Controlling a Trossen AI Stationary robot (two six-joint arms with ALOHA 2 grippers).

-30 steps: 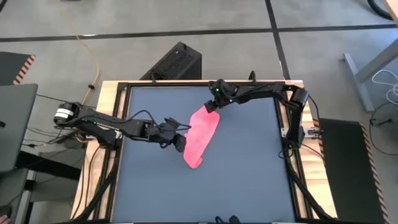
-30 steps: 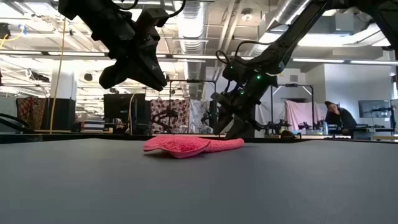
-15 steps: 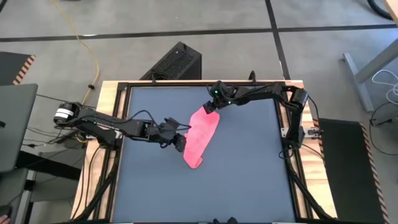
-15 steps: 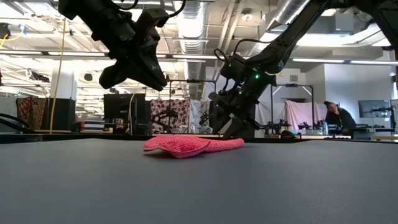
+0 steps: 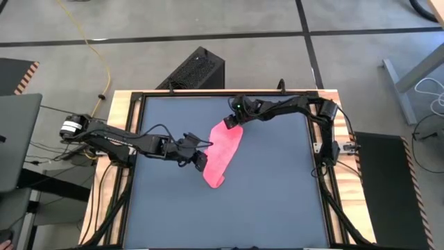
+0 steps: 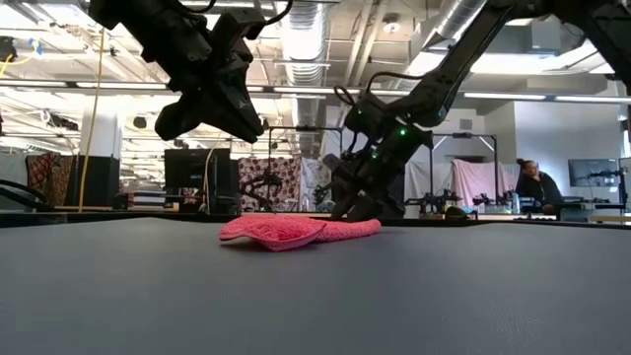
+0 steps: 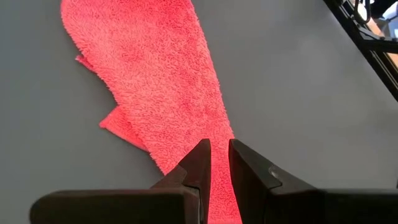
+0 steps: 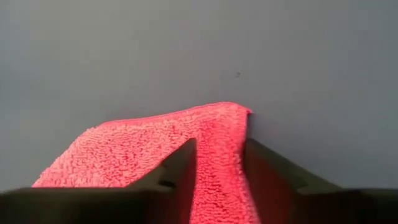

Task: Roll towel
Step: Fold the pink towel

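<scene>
Now I see the towel (image 5: 222, 153) lying folded mid-tabletop (image 5: 277, 201). My right gripper (image 8: 219, 163) has its fingers closing about the towel's far corner; my left gripper (image 7: 219, 162) hangs above its near end, fingers nearly closed, empty.

Grey concrete floor (image 5: 139, 28) seen around table; black box (image 5: 195, 69) beside it; ceiling ducts (image 6: 306, 30), hung cloths (image 6: 271, 182) beyond.

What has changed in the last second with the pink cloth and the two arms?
The right gripper slid along the table toward the left arm and partly closed its fingers around the far end of the towel, nudging the cloth that way. The left gripper stayed raised over the towel's other side, fingers nearly together, holding nothing.
</scene>
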